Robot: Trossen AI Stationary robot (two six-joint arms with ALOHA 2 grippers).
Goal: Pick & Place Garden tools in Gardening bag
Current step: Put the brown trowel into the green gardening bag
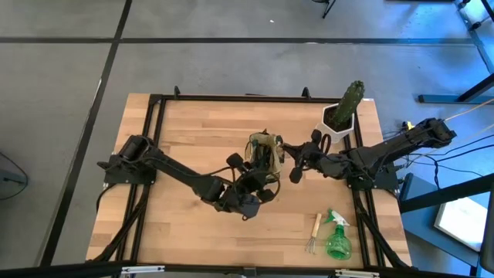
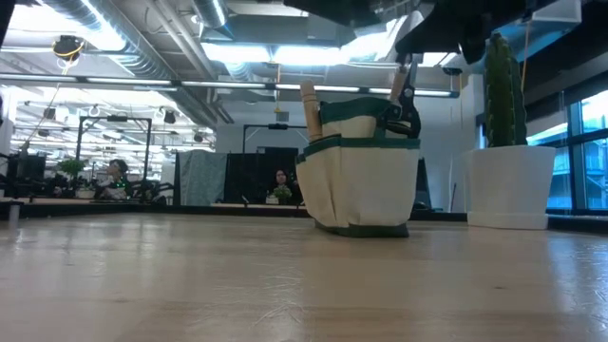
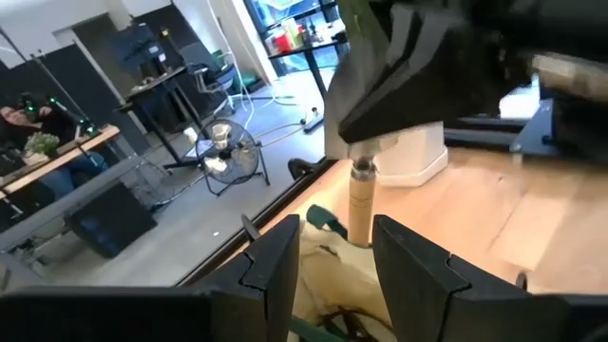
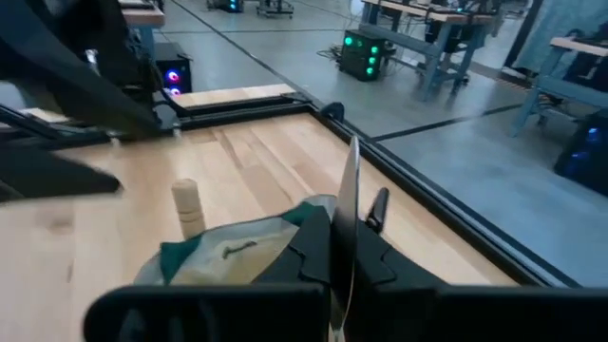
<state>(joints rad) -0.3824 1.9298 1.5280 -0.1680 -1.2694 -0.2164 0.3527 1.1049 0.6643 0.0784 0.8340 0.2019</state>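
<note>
A: Starting at the left of the bench (image 1: 193,131), what is the left tool (image 1: 248,202) doing?

B: It hangs just beside the near side of the gardening bag (image 1: 264,150), fingers (image 3: 275,266) partly spread with nothing between them. Its wrist camera looks past them at a wooden handle (image 3: 360,204) standing up out of the bag.

A: And the bag itself?

B: It stands upright near the middle of the bench. From the low camera, the wooden handle pokes out on one side and black pruners (image 2: 407,104) sit at the other, so at least two tools look to be stowed.

A: Then the right tool (image 1: 294,160)?

B: Closed, just at the bag's right edge. Its wrist view shows a thin metal blade (image 4: 346,223) pinched edge-on between the fingers, above the bag's rim. Which tool that blade belongs to, I cannot tell.

A: What remains?

B: Further right, near the front edge, a small wooden-handled hand fork (image 1: 313,234) and the green spray bottle (image 1: 336,239) lie on the bench, well apart from the bag. The cactus (image 1: 349,104) in its white pot (image 1: 336,123) stands at the back right corner. I judge the job past halfway, with those two left to bag.
</note>
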